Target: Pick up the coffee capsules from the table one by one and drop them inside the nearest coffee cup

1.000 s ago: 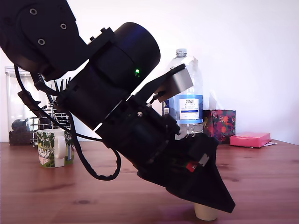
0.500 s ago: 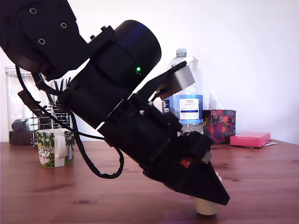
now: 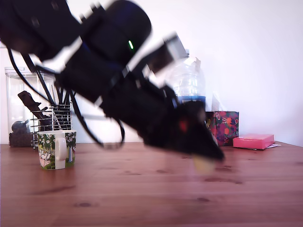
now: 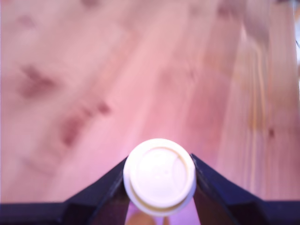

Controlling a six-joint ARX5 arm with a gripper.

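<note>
My gripper (image 3: pixel 204 158) is shut on the cream-beige coffee capsule (image 3: pixel 203 164) and holds it in the air above the wooden table (image 3: pixel 142 189), blurred by motion. In the wrist view the capsule (image 4: pixel 159 176) shows its round end, pinched between the two black fingers (image 4: pixel 105 190). The coffee cup (image 3: pixel 56 149), white with a green foliage print, stands on the table far to the exterior view's left, well apart from the gripper. The dark navy capsule is out of view.
Behind the cup stand a wire utensil holder (image 3: pixel 52 120) with black sticks and a glass jar (image 3: pixel 16 109). A large water bottle (image 3: pixel 189 90), a floral box (image 3: pixel 222 126) and a pink box (image 3: pixel 253 141) sit at the back on the exterior view's right.
The gripper has risen off the table with the cream-beige capsule, which stood on the table before. The arm has swung up and towards the exterior view's left.
</note>
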